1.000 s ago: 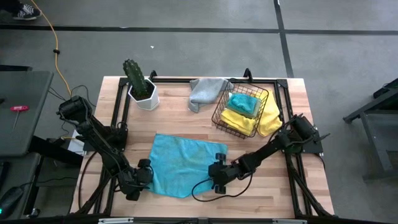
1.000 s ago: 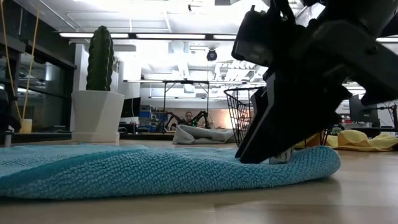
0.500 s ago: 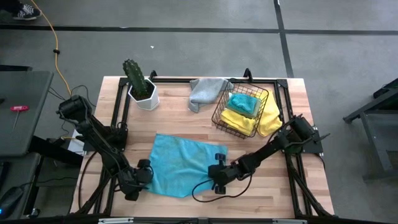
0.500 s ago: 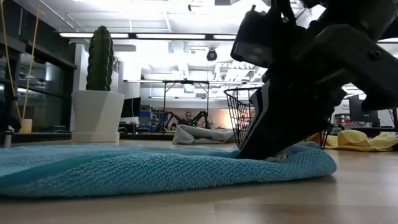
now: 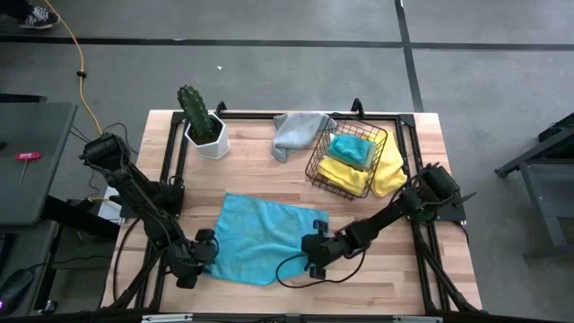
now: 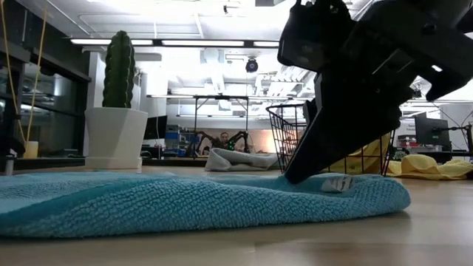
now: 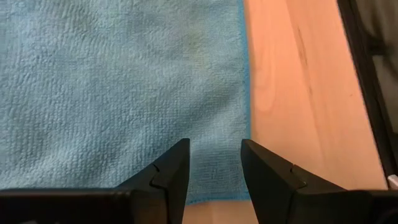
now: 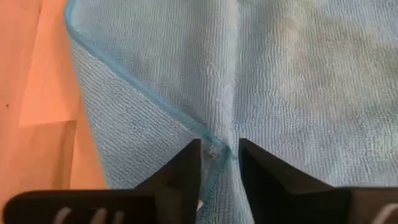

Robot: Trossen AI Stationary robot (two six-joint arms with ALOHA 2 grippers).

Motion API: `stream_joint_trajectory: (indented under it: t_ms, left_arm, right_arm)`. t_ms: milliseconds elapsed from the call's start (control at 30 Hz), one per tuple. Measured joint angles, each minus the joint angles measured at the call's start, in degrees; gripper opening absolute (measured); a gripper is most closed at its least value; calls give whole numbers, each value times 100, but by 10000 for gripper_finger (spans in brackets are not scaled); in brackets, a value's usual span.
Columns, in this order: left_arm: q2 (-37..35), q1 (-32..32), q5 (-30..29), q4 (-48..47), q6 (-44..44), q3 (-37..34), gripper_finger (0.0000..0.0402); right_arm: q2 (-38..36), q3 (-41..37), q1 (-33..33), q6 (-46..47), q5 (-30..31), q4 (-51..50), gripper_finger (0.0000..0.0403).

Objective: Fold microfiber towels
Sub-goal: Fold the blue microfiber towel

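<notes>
**Op A:** High view first. I've got the teal towel (image 5: pixel 262 239) spread flat near six o'clock on the tabletop (image 5: pixel 395 274), with the left claw (image 5: pixel 199 254) at its eight o'clock corner and the right claw (image 5: pixel 311 254) at its four o'clock corner.

**Op B:** Low view: right claw (image 6: pixel 319 171) sits down on the raised hem. My worry is it snags only the top pile and the corner drops out mid-fold.

**Op A:** Left wrist view shows my left claw (image 7: pixel 214 163) parted, straddling the towel's (image 7: pixel 118 93) edge, nothing pinched. If it lifts like that, one side stays behind and the fold skews.

**Op B:** Right wrist view: right claw (image 8: pixel 219 154) fingers sit narrowly apart around a ridge of cloth (image 8: pixel 273 81); I can't tell whether it's truly clamped. A thin bite may slip.
</notes>
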Motion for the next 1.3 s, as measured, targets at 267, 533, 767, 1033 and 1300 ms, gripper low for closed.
stream_joint_trajectory:
  t_ms: [267, 533, 767, 1033, 1300]
  left_arm:
    - [0, 0, -20, -9, 6, 4, 133]
    - [0, 0, -22, -5, 6, 7, 133]
    - [0, 0, -24, -4, 6, 9, 133]
    - [0, 0, -31, -2, 6, 11, 133]
    - [0, 0, -38, -1, 8, 11, 133]
  right_arm:
    - [0, 0, 0, -18, -111, 16, 167]
    - [0, 0, 28, -84, -258, 17, 174]
    - [0, 0, 68, -277, -325, 314, 159]
    - [0, 0, 67, -135, -612, 331, 149]
    - [0, 1, 72, 110, -960, 264, 149]
